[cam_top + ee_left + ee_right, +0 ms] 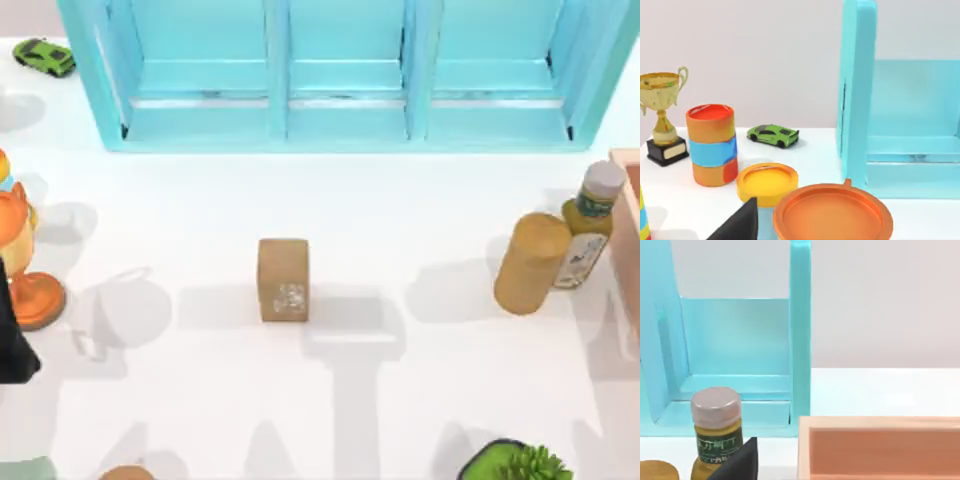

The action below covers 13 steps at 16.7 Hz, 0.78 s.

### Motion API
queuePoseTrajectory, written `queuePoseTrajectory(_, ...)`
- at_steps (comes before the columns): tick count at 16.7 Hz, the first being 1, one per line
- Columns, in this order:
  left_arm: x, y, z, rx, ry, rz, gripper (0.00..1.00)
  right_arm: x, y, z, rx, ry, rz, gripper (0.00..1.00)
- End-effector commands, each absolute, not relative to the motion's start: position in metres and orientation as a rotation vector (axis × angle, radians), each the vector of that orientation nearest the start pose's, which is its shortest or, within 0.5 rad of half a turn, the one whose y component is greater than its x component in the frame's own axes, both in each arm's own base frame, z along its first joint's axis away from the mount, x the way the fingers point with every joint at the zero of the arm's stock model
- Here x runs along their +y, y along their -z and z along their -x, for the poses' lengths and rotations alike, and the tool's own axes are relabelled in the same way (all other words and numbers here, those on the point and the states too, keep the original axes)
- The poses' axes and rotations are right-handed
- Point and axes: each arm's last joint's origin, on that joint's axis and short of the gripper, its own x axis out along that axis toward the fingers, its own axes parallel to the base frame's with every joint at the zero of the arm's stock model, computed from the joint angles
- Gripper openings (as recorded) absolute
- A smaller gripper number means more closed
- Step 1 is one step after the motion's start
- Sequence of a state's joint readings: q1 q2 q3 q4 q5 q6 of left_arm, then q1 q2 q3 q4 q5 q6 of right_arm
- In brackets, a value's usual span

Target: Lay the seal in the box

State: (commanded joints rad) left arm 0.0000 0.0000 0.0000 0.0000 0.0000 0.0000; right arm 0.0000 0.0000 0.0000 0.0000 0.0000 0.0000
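White table (200, 400) | seal (283, 278) upright mid-table | box (628, 230) right edge | pincers' state unclear

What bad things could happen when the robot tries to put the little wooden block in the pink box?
The tan cylinder and bottle stand between the seal and the box, so an arm carrying it low could topple them. The seal stands upright, so a clumsy grasp might tip it.

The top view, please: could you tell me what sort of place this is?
Probably a rendered tabletop test scene, not a real room: a plain white table with a light-blue shelf unit at the back and unrelated props scattered around, such as the seal, a toy car and a bottle.
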Motion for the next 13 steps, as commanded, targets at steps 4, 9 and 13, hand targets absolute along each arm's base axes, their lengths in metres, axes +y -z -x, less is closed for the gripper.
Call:
queuePoseTrajectory(4, -0.001, -0.160, -0.106, 0.000, 0.000, 0.000, 1.00, 0.000, -0.163, -0.106, 0.021, -0.016, -0.008, 1.00)
queuePoseTrajectory(9, -0.001, -0.160, -0.106, 0.000, 0.000, 0.000, 1.00, 0.012, -0.194, -0.113, 0.227, -0.129, -0.076, 1.00)
queuePoseTrajectory(13, -0.001, -0.160, -0.106, 0.000, 0.000, 0.000, 1.00, 0.031, -0.230, -0.136, 0.531, -0.222, -0.141, 1.00)
